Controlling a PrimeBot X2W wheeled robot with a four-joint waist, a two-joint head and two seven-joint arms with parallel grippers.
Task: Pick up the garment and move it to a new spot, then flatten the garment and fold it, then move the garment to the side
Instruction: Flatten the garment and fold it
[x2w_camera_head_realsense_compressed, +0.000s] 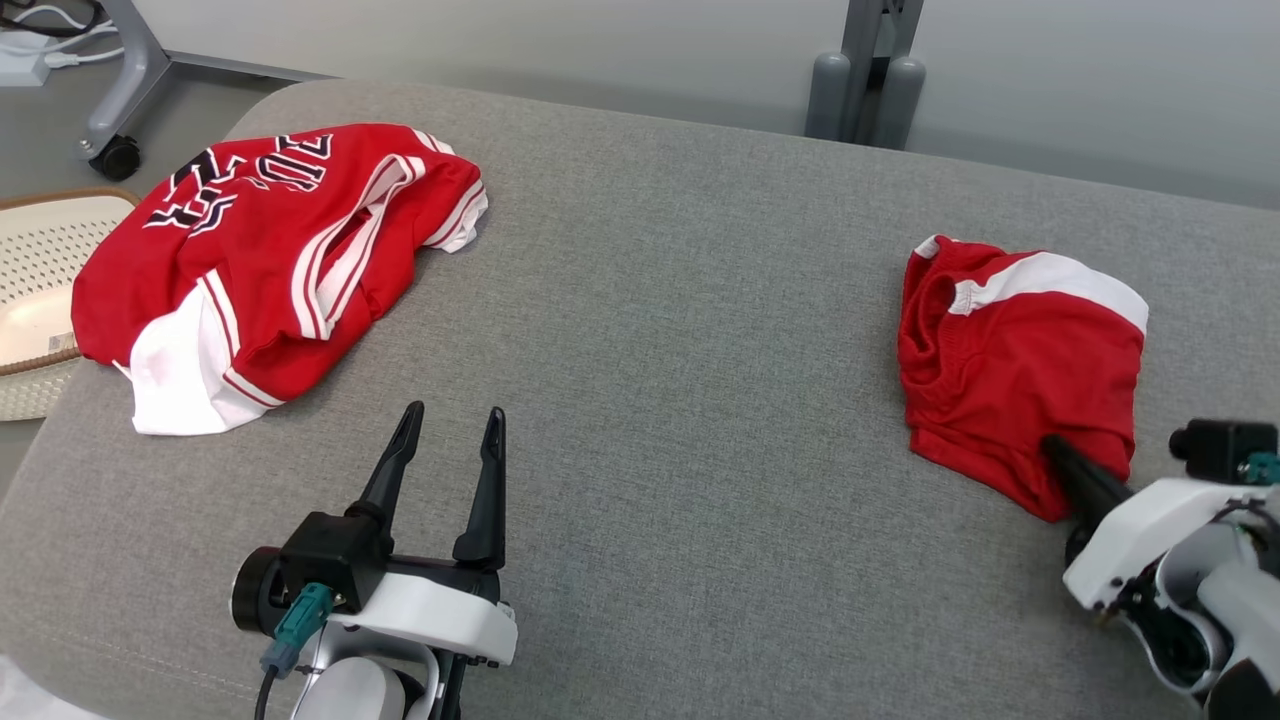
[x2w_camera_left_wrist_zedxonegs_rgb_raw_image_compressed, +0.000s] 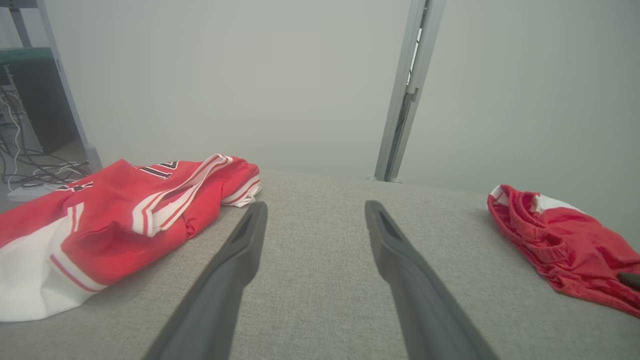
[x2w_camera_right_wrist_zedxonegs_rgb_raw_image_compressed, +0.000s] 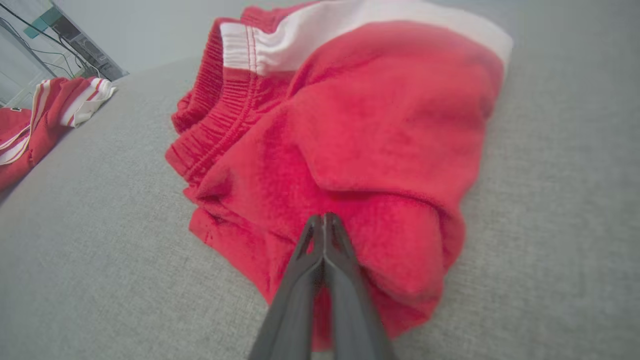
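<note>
Entry, shorts (x2w_camera_head_realsense_compressed: 1020, 350), folded: I'm touching the near part, right gripper (x2w_camera_right_wrist_zedxonegs_rgb_raw_image_compressed: 324, 217) closed; left gripper (x2w_camera_head_realsense_compressed: 454, 412) idling wide. Next, I'm judging: sliding them aside, fold intact.

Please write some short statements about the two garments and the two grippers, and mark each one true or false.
1. The left gripper is open and holds nothing. True.
2. The right gripper is spread wide over bare cushion. False: its fingers are shut together, with the tips against the near edge of the red shorts.
3. The red jersey lies on top of the shorts. False: they lie well apart on the grey cushion, the jersey on the robot's left and the shorts on its right.
4. The shorts have a white band. True.
5. The jersey is plain red. False: it has white parts, stripes and dark lettering.
</note>
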